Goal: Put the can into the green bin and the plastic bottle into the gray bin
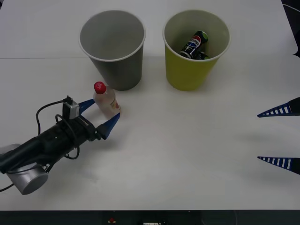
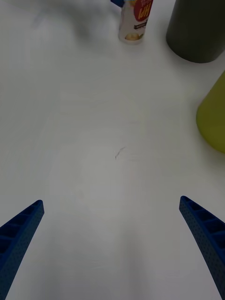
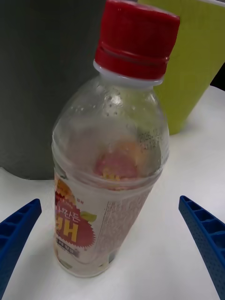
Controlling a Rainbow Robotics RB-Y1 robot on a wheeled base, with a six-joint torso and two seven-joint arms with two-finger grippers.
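Note:
The plastic bottle (image 1: 106,100) (image 3: 110,154) (image 2: 135,21), clear with a red cap, stands upright on the white table just in front of the gray bin (image 1: 114,49) (image 3: 42,79) (image 2: 197,30). My left gripper (image 1: 103,116) (image 3: 110,253) is open, its blue fingers on either side of the bottle's lower body with a gap on each side. The can (image 1: 195,44) lies tilted inside the green bin (image 1: 192,70) (image 3: 192,65) (image 2: 213,117). At the table's right side my right gripper (image 1: 281,136) (image 2: 112,234) rests open with nothing between its fingers.
The two bins stand side by side at the back of the white table (image 1: 187,154), gray on the left, green on the right. A black cable (image 1: 44,112) loops over my left wrist.

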